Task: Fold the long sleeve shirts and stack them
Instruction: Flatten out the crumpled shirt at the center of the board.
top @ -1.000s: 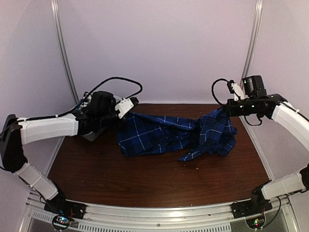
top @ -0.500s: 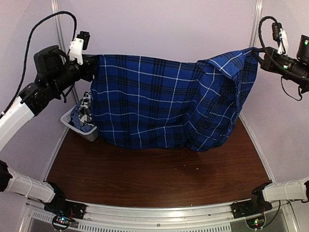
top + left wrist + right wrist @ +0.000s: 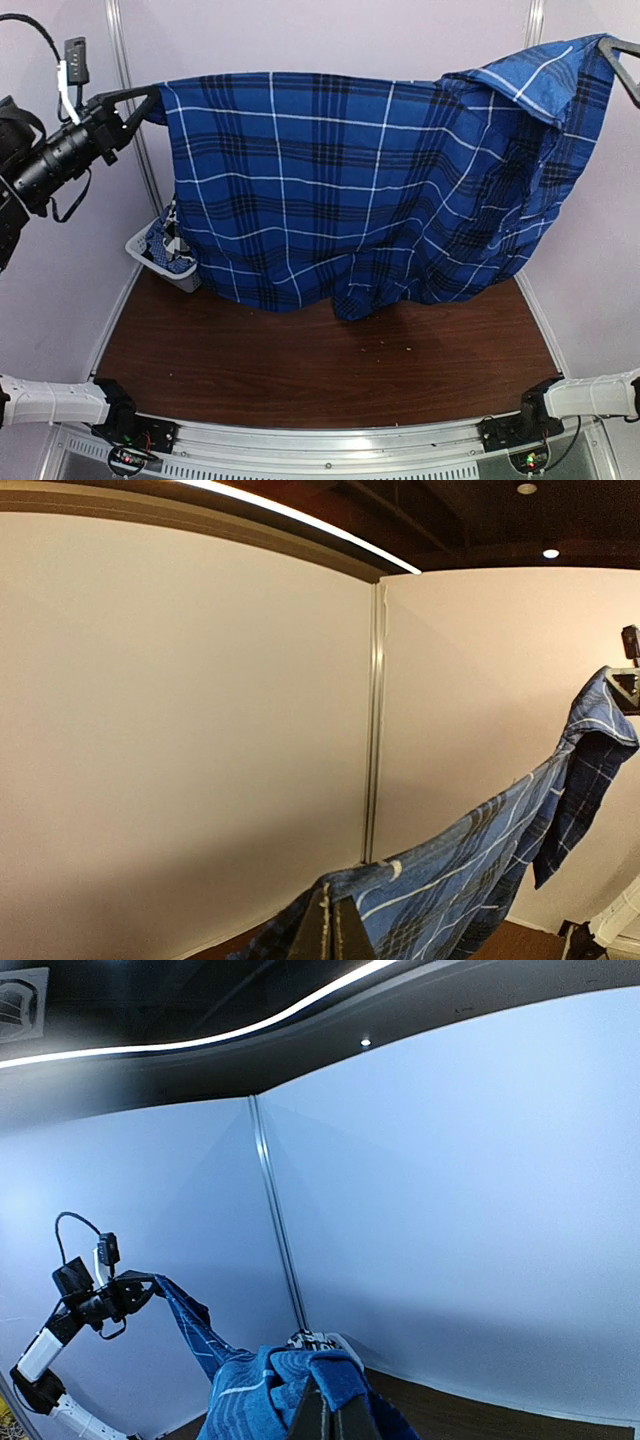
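Observation:
The royal blue and navy plaid shirt (image 3: 370,190) hangs stretched out high above the table between my two grippers. My left gripper (image 3: 150,97) is shut on its upper left corner; the left wrist view shows the cloth (image 3: 470,865) pinched between the shut fingers (image 3: 334,925). My right gripper (image 3: 610,45) is shut on the upper right corner at the frame edge; the right wrist view shows bunched blue cloth (image 3: 300,1380) over the shut fingers (image 3: 330,1415). The shirt's lower edge hangs just above the table. A black-and-white checked shirt (image 3: 176,228) lies in the basket, mostly hidden.
A white mesh basket (image 3: 160,262) stands at the back left of the brown table (image 3: 320,365), partly behind the hanging shirt. Vertical metal posts stand at the back corners (image 3: 125,90). The basket also shows in the right wrist view (image 3: 325,1342).
Both grippers have risen from table height and spread apart, lifting the blue shirt off the table. It now hangs spread wide and higher than half a second ago.

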